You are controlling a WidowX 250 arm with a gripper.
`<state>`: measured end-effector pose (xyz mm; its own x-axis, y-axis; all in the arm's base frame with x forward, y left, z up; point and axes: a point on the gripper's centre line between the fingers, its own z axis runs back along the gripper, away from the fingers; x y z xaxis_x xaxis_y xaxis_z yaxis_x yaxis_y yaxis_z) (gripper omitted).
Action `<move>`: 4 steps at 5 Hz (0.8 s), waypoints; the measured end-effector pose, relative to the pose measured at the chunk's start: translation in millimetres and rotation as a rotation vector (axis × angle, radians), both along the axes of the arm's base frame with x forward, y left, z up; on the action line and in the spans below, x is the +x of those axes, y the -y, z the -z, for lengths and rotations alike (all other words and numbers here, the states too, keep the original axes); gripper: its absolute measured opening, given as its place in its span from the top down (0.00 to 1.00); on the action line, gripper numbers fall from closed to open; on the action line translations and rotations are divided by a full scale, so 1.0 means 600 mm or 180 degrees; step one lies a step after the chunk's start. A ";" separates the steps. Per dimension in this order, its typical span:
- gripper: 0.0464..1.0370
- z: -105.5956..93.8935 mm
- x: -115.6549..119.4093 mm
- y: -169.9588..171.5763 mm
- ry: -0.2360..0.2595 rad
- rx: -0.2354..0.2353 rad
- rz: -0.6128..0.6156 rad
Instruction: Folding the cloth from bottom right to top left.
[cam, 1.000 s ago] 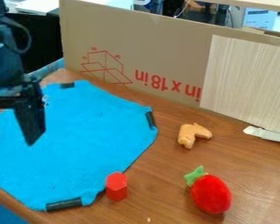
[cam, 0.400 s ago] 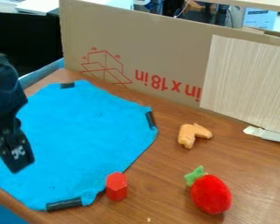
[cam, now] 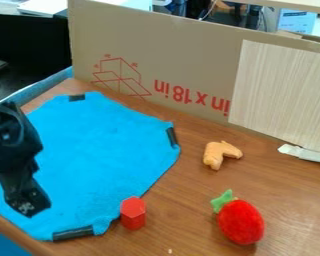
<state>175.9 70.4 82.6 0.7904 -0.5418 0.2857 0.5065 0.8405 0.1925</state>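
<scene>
Cloth (cam: 102, 155): flat, blunt corner pointing right | long axis unclear | hand (cam: 29, 202): can't tell opening or hold

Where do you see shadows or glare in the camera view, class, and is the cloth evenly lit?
Camera view: a soft shadow hugs the base of the red toy with the green top; the red block looks lighter on top than on its sides; the blue cloth is fairly evenly lit, without strong glare.
</scene>
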 end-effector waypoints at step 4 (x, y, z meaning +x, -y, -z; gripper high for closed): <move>0.04 0.111 0.017 0.038 -0.0237 0.0346 0.0306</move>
<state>186.1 47.7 15.9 0.7504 -0.6404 0.1638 0.5998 0.7638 0.2384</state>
